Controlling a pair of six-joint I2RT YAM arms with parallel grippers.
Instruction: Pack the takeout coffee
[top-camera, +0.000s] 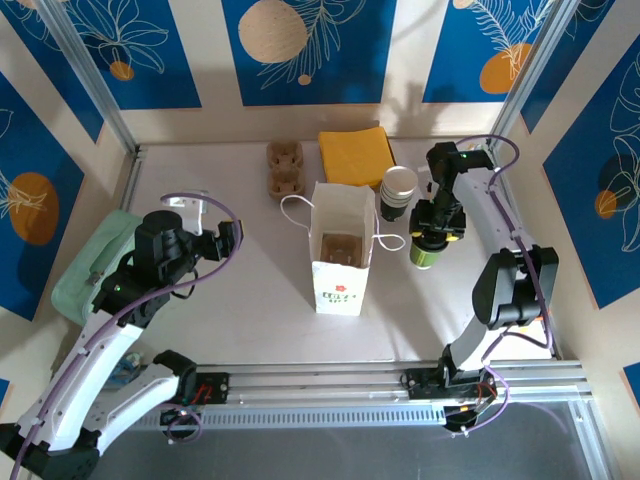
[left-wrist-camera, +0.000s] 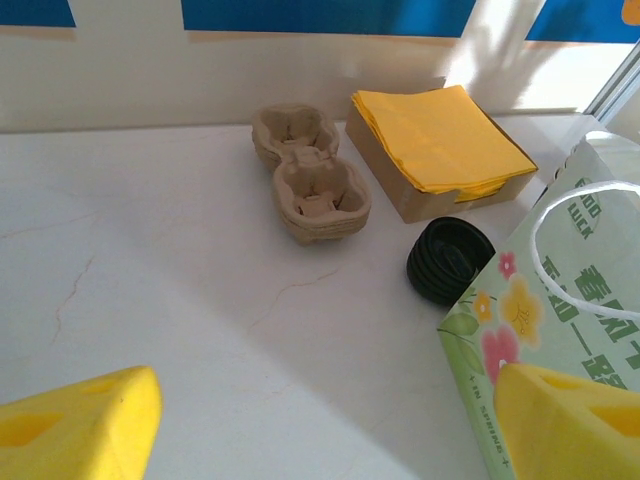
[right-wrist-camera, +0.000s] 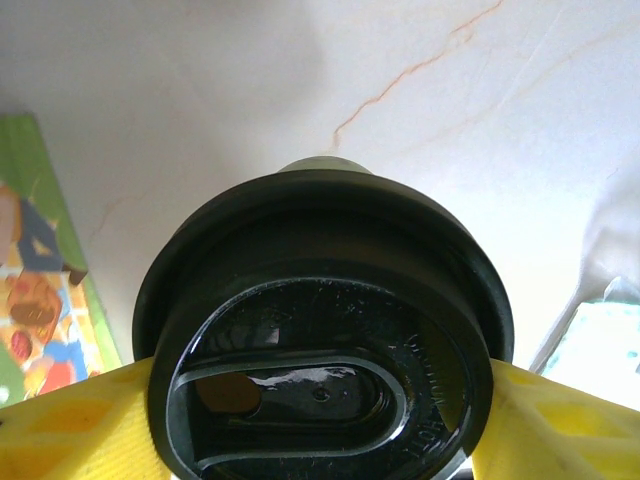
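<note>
Closest to the right wrist camera is the black lid (right-wrist-camera: 320, 330) capping the takeout coffee (right-wrist-camera: 322, 166); a sliver of pale cup wall peeks past the lid's far edge. Taking the paper bag (top-camera: 340, 262) as marker and reading from the left, the left gripper (left-wrist-camera: 320, 435) hangs well left of the bag, its yellow fingers spread wide with nothing between them. Behind the bag to its left lies the brown cup carrier (top-camera: 284, 168). Straight behind the bag sit the yellow napkins (top-camera: 355, 157), with the spare lids (left-wrist-camera: 450, 260) just behind the bag's back wall. At its back right corner stand the nested cups (top-camera: 397, 187). Right of the bag, just past those cups, the right gripper (top-camera: 430, 245) comes at the coffee from above, so the lid faces its camera and the cup's long axis runs roughly along the fingers. Both yellow pads hug the lid's flanks above its rim with no gap showing, so I judge it clasped. Whether it rests on the table I cannot tell. The bag's open mouth lies to this gripper's left, and the right arm is clearly nearer; the move looks like a short carry leftward, then a straight drop in.
</note>
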